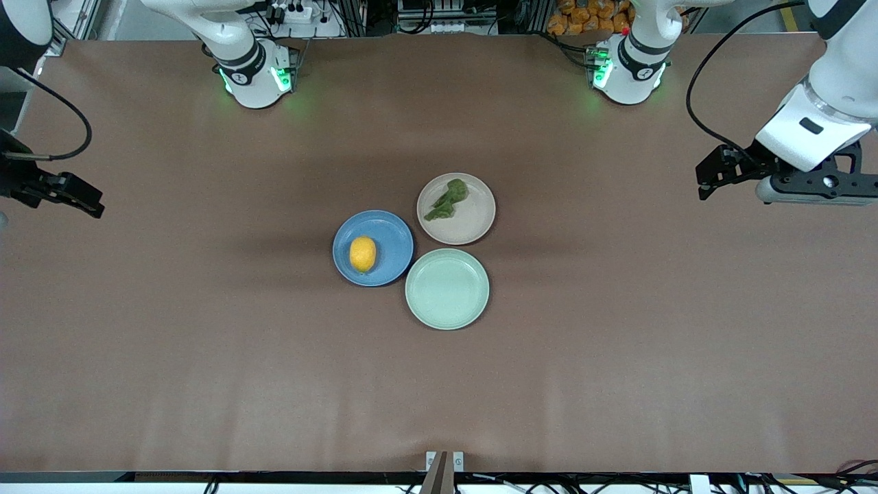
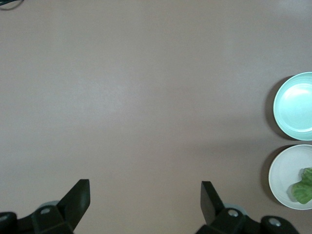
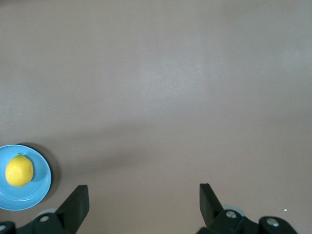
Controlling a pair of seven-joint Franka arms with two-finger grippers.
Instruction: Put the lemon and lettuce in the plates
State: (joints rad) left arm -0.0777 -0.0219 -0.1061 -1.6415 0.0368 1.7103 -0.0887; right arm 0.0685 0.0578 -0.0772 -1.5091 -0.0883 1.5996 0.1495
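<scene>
While moving over bare table (image 1: 206, 343) at the frame's mid-height edge, right arm's end: right gripper (image 1: 92, 204), released, fingers spread wide, nothing between them. Same in right wrist view: gripper (image 3: 144, 192) with both fingertips (image 3: 78, 197) well apart over plain brown surface, blue plate (image 3: 41, 190) and lemon (image 3: 19, 170) in the corner of the shot.

Moving across the front view to frame centre:
- Blue plate (image 1: 394, 240), toward the right arm's end of the cluster. Lemon (image 1: 363, 254) in it, lying on the plate floor, inside the rim.
- Beige plate (image 1: 473, 219), just above centre, farther from the front camera than the other two. Lettuce (image 1: 447, 199) in it, lying on the part of the plate toward the robots' bases, inside the rim.
- Mint plate (image 1: 447, 289), just below centre, nearest the front camera. Nothing in it.
- All three plates flat on the table, just beside one another in a triangle; rim contact: cannot tell.

Last, frame edge at the left arm's end, upper half: left gripper (image 1: 703, 185), also moving, released, holding nothing. Left wrist view: gripper (image 2: 146, 187) with fingertips (image 2: 80, 195) wide apart over bare table, mint plate (image 2: 295, 105) and beige plate (image 2: 282, 175) at the shot's edge, lettuce (image 2: 304, 186) partly cut off by it.

Both grippers well apart from the plates.
</scene>
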